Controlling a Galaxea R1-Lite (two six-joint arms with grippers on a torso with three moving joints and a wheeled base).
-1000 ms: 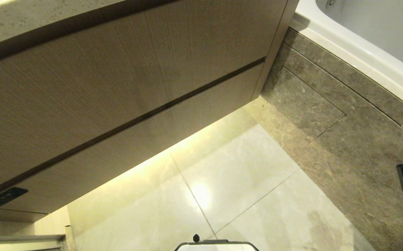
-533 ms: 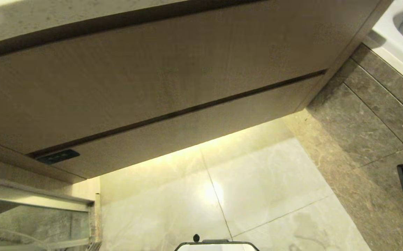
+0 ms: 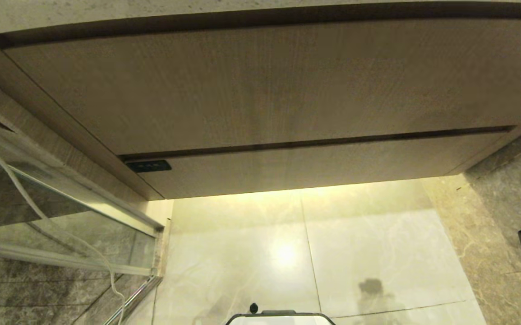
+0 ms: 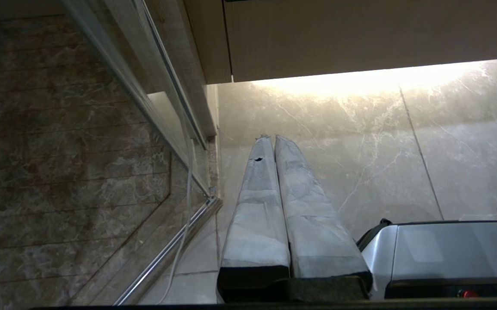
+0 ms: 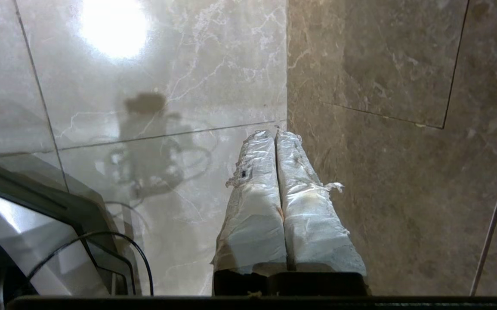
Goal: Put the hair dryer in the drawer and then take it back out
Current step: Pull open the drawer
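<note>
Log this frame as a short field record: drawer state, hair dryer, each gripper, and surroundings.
drawer: shut, flush under the taller panel, black label at its left end, front
hair dryer: not in view
left gripper: shut, empty, over the pale floor
right gripper: shut, empty, over the floor where pale and dark tiles meet
surroundings: lit marble floor below the cabinet, glass panel at left

The drawer (image 3: pixel 314 164) is closed, so its inside is hidden.

A bathroom — marble floor (image 3: pixel 368 234), wood-grain vanity (image 3: pixel 260 90), glass shower partition (image 3: pixel 62 216).
</note>
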